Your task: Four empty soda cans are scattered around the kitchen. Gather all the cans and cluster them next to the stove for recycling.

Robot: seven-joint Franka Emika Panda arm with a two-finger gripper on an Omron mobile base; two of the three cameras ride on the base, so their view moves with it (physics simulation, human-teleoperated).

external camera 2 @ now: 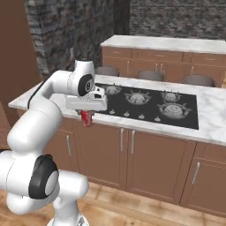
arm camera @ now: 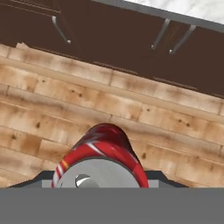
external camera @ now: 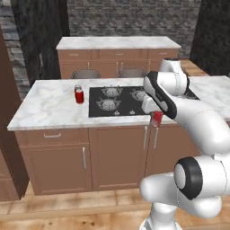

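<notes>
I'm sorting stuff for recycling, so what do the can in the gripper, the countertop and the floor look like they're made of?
The can in the gripper looks like metal: a glossy red printed wall with a flat silver top. The countertop looks like polished marble, white with grey veins. The floor looks like wood planks, light brown with knots and seams. All of it is rendered, so these are looks only.
</notes>
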